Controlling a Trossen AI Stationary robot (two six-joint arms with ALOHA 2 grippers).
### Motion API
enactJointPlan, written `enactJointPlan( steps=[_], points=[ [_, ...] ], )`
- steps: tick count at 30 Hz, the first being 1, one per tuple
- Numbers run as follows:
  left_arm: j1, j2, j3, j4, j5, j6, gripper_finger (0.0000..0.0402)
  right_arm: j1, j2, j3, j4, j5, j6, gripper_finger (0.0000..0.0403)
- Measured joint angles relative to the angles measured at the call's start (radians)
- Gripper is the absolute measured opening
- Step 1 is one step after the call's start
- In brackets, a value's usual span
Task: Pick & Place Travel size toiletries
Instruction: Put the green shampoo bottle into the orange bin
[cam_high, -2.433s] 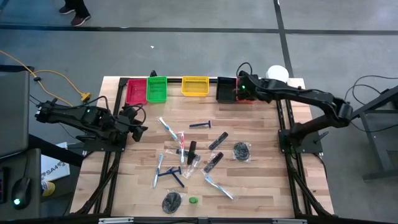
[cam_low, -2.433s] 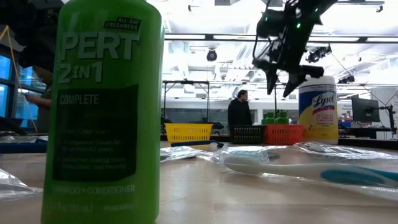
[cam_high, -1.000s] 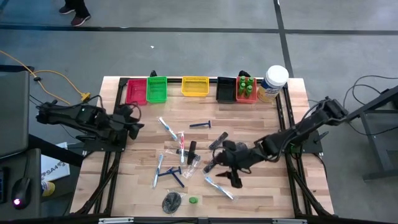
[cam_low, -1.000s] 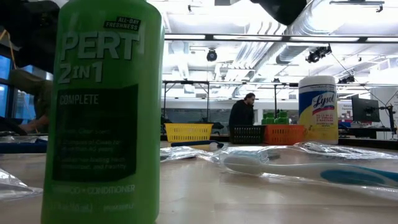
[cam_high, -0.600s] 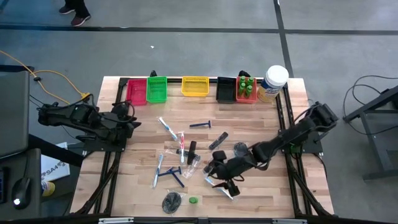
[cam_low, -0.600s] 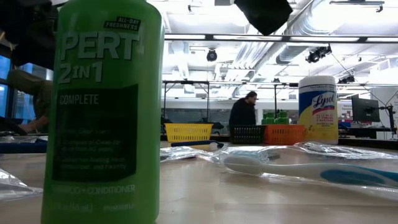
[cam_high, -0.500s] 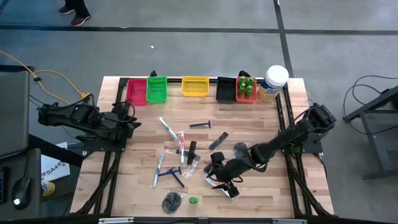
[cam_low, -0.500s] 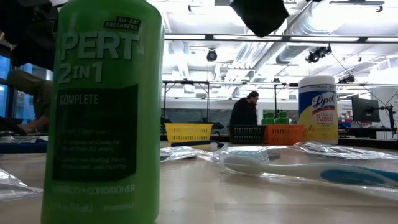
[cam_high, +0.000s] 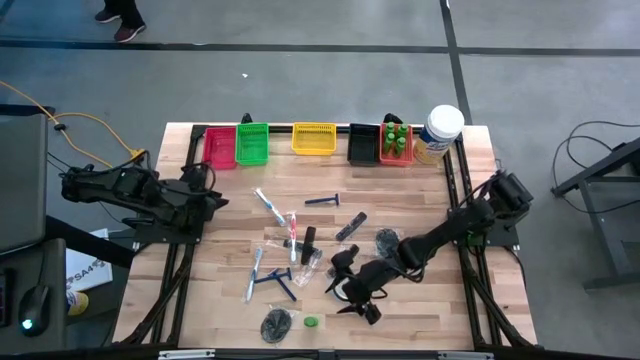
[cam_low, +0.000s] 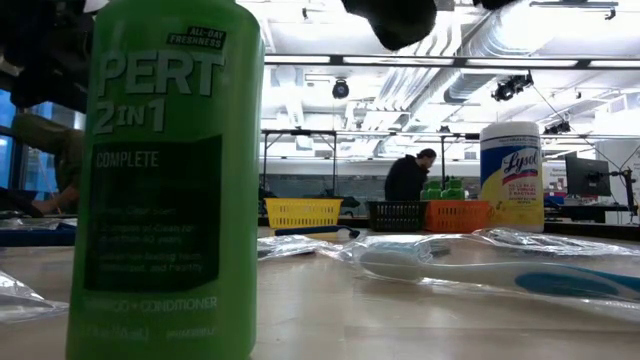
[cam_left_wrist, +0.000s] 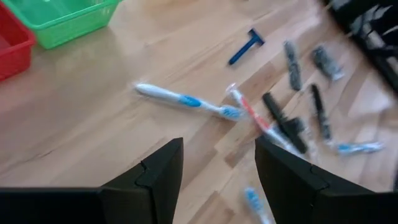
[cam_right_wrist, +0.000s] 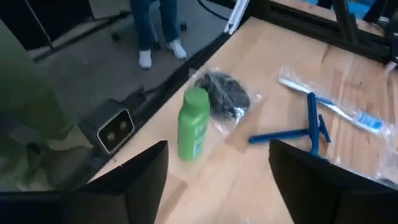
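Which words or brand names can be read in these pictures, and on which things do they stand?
"ALL-DAY FRESHNESS", "PERT 2 IN 1", "COMPLETE": green bottle, low view.
"Lysol": white jar, low view.
Smaller print on the bottle's dark panel and on the jar's label: too blurred to read.
"SA4": white box at the left, high view.
Wrist views: no readable text.

The right gripper (cam_high: 357, 296) hangs spread over the table's (cam_high: 420, 320) front clutter. At its 8 o'clock the green bottle (cam_high: 311, 322) stands upright beside the puff (cam_high: 276, 323); razors (cam_high: 276, 283) crowd 9 o'clock. Bare wood lies at 3 o'clock.
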Motion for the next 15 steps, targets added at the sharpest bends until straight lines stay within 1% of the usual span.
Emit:
enactJointPlan(
  steps=[3, 6, 8, 11, 14, 15],
  points=[
    [0.0, 0.001, 0.0, 0.068, 0.0, -0.107, 0.0193, 0.0, 0.003, -0.002, 0.01, 0.006, 0.041, 0.0293],
    [0.0, 0.003, 0.0, 0.165, 0.01, -0.181, 0.0193, 0.0, -0.009, -0.002, 0.023, 0.028, 0.205, 0.0309],
    [0.0, 0.01, 0.0, 0.224, 0.013, -0.167, 0.0193, 0.0, -0.029, -0.002, 0.035, 0.057, 0.365, 0.0314],
    [0.0, 0.04, 0.0, 0.318, 0.015, -0.1, 0.0193, -0.002, -0.081, -0.001, 0.01, 0.087, 0.556, 0.0315],
    [0.0, 0.098, 0.0, 0.397, 0.019, -0.05, 0.0193, -0.014, -0.12, 0.0, -0.059, 0.085, 0.658, 0.0311],
    [0.0, 0.121, 0.0, 0.42, 0.037, -0.031, 0.0193, -0.014, -0.135, -0.001, -0.091, 0.086, 0.679, 0.031]
  ],
)
